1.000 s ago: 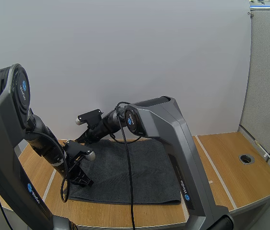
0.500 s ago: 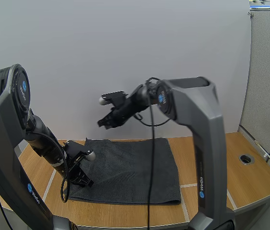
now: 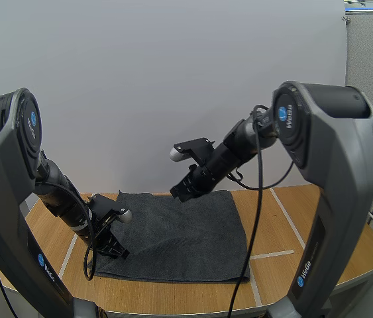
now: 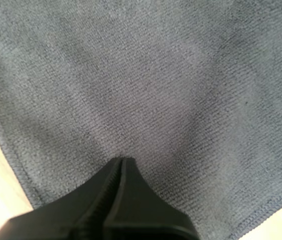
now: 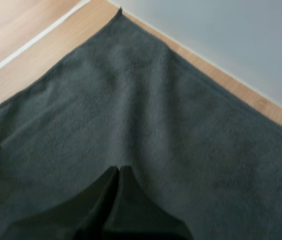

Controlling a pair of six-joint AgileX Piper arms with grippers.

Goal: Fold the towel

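Currently both the left gripper [image 3: 115, 251] and right gripper [image 3: 179, 194] are closed; the towel [image 3: 179, 232] looks soft, light and limp, so pinch a corner hem.

Your high camera sits behind and above the two arm bases and looks forward and down over the bench [image 3: 305, 218]. From there you see the whole towel [image 3: 179, 232], the left claw [image 3: 114, 250] and the right claw [image 3: 181, 192].

Your left wrist camera looks along its own claw [image 4: 120, 160], very near the towel [image 4: 156, 75], close to one edge of it.

Your right wrist camera looks past its claw [image 5: 117, 169] from higher up, over the towel [image 5: 156, 115] toward a far corner and the bench [image 5: 30, 30].

All three views share the towel.
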